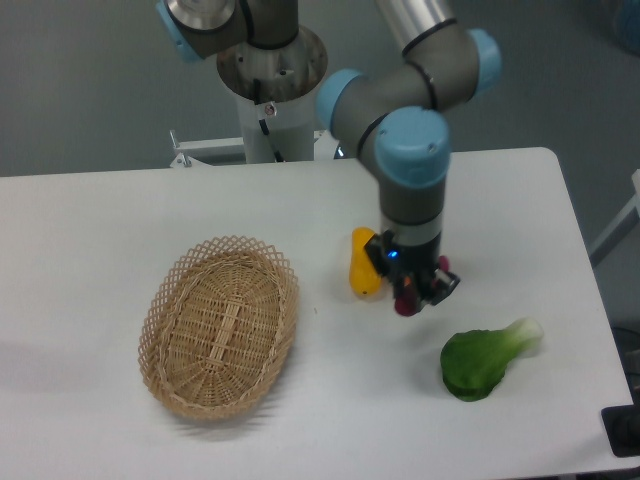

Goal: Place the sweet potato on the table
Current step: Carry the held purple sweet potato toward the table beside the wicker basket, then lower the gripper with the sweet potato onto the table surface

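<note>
My gripper (413,293) hangs over the white table (90,230), just right of the yellow vegetable (361,262), and it is shut on the sweet potato (406,303). Only the magenta ends of the sweet potato show, one below the fingers and one at the right side. It is held well above the tabletop. The arm's wrist hides the round orange fruit behind it.
An oval wicker basket (220,325) lies at the left centre, with nothing in it. A green leafy vegetable (482,358) lies front right of the gripper. The robot's base (270,90) stands at the back edge.
</note>
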